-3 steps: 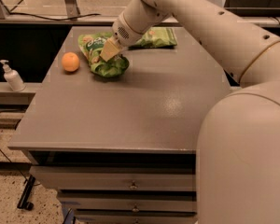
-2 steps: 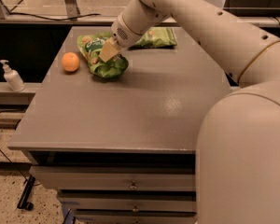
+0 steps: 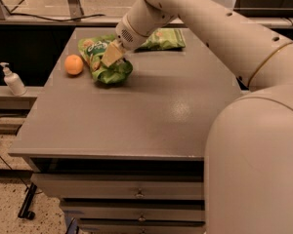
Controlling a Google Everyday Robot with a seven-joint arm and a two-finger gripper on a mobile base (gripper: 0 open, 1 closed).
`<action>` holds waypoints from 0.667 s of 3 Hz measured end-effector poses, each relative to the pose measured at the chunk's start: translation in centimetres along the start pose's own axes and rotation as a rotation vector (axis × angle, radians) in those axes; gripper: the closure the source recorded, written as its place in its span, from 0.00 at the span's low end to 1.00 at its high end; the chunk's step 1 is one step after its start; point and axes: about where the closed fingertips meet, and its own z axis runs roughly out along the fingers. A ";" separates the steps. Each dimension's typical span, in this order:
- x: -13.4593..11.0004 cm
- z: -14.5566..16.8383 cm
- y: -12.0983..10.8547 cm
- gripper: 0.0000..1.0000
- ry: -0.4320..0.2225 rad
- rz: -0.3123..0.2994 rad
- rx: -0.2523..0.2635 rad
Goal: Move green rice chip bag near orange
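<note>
The green rice chip bag (image 3: 103, 62) lies crumpled on the grey table (image 3: 151, 111) at the back left. Its left end is a short gap from the small round orange (image 3: 74, 65). My gripper (image 3: 112, 55) comes down from the upper right and sits on the middle of the bag, partly open and opening. One tan finger (image 3: 113, 53) shows against the bag; the other is hidden behind it. The bag's underside rests on or just above the tabletop.
A flatter green packet (image 3: 165, 39) lies at the table's back edge behind my arm. A white pump bottle (image 3: 12, 79) stands on a lower ledge left of the table. My arm's large links (image 3: 244, 130) fill the right side. Drawers sit below the front edge.
The gripper and the bag have edged slightly left, toward the orange. The orange has not moved.
</note>
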 end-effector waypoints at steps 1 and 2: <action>-0.8 -0.3 1.2 0.13 -0.018 -0.023 -0.033; -1.3 -0.9 1.5 0.00 -0.033 -0.033 -0.040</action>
